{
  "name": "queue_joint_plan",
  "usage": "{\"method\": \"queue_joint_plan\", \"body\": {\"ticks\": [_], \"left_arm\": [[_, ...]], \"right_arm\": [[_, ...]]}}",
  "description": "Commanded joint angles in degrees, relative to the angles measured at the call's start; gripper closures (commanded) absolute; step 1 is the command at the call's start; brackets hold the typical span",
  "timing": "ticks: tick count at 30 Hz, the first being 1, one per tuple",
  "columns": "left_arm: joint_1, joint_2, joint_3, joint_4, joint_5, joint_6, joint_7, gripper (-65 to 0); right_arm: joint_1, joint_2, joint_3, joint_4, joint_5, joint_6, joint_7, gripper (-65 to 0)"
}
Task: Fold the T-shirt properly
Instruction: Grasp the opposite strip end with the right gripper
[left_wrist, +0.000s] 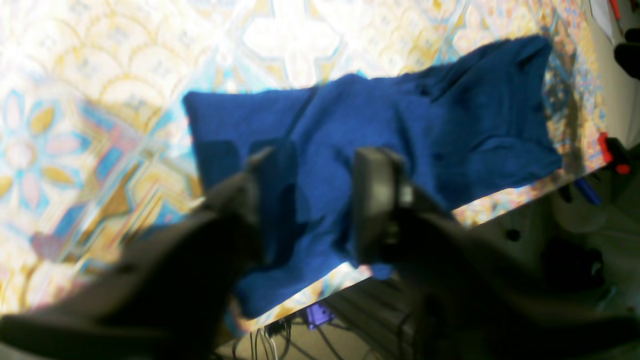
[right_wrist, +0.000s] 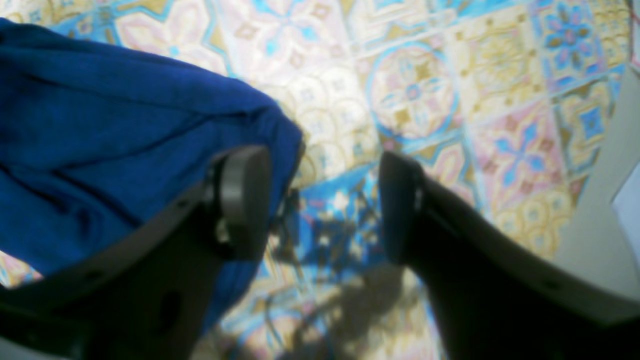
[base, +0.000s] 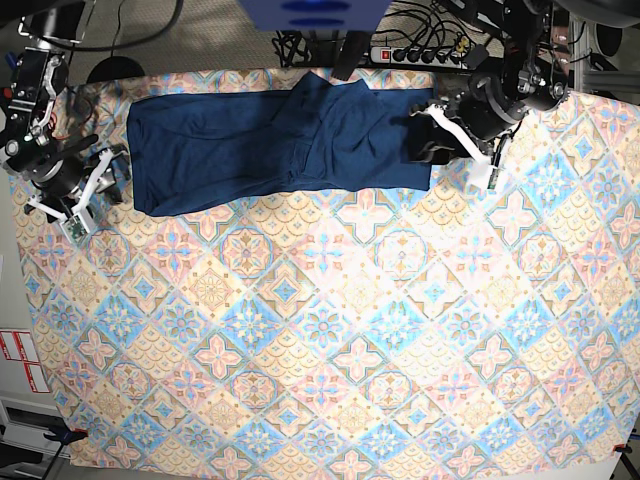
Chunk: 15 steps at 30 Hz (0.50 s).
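The T-shirt (base: 280, 140) is a plain dark blue garment lying spread out flat along the far edge of the table, with creases near its middle. My left gripper (left_wrist: 312, 200) hovers over the shirt's right end (left_wrist: 380, 125). Its two dark fingers are apart, and the fabric between them lies flat. In the base view this gripper (base: 430, 140) overlaps the shirt's right edge. My right gripper (right_wrist: 325, 205) is open just off the shirt's left end (right_wrist: 100, 130), with only tablecloth between its fingers. In the base view it (base: 105, 175) stands beside the shirt's left edge.
A patterned tablecloth (base: 330, 330) covers the whole table. A power strip (base: 430, 50) and cables lie beyond the far edge. A red clamp (left_wrist: 612, 152) sits at the table edge near the right arm. White labels (base: 18, 360) lie off the table's left side.
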Motion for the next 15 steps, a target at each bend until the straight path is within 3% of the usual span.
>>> {"method": "queue_joint_plan", "body": {"ticks": [1, 3, 7, 15], "left_arm": [[0.1, -0.3, -0.3, -0.9, -0.5, 0.1, -0.8, -13.8], [0.1, -0.3, -0.3, -2.9, -0.5, 0.2, -0.8, -10.8], [-0.1, -0.5, -0.3, -5.8, -0.5, 0.2, -0.8, -10.8], [-0.2, -0.6, -0.3, -6.2, -0.4, 0.3, -0.8, -10.8]], "right_arm": [[-0.1, 1.3, 0.5, -0.2, 0.5, -0.3, 0.0, -28.7], [-1.3, 1.2, 0.5, -1.2, 0.5, -0.3, -1.8, -25.9], [-1.8, 1.1, -1.0, -2.8, 0.5, -0.3, -3.9, -24.9], [-1.9, 1.1, -6.1, -7.4, 0.7, -0.3, -4.1, -33.8]]}}
